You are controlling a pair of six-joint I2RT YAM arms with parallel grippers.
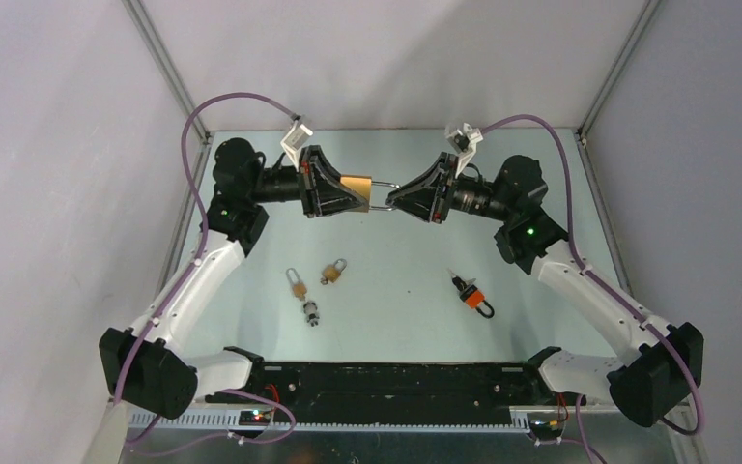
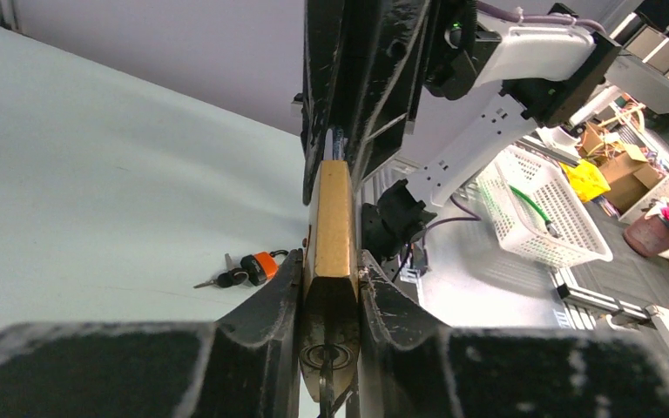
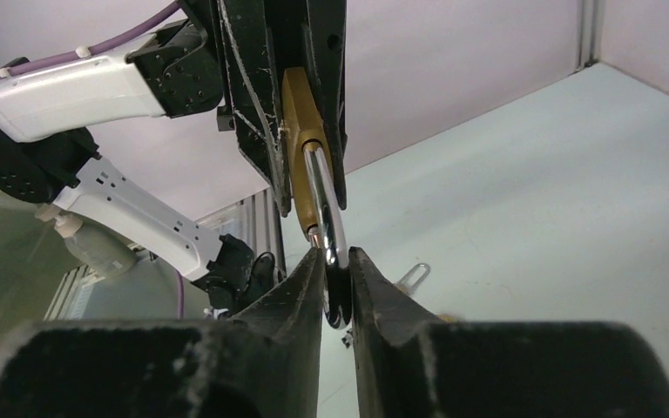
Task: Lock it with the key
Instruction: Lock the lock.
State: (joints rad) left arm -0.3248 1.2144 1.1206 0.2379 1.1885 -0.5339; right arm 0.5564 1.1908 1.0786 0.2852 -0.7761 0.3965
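Note:
A brass padlock (image 1: 355, 183) is held in mid-air over the back of the table, its body clamped between the fingers of my left gripper (image 1: 348, 196). In the left wrist view the brass body (image 2: 334, 209) fills the gap of the left gripper (image 2: 333, 261). A thin dark piece, seemingly the key (image 2: 329, 370), hangs from the round keyway. The silver shackle (image 3: 322, 187) points toward my right gripper (image 3: 335, 254), whose fingers press on both its sides. From above, the right gripper (image 1: 394, 194) meets the shackle (image 1: 383, 192) tip to tip with the left one.
An orange padlock with keys (image 1: 473, 295) lies on the table right of centre and also shows in the left wrist view (image 2: 260, 266). Two small brass padlocks (image 1: 297, 283) (image 1: 333, 272) and a small metal piece (image 1: 310, 312) lie left of centre. A white basket (image 2: 540, 205) stands off the table.

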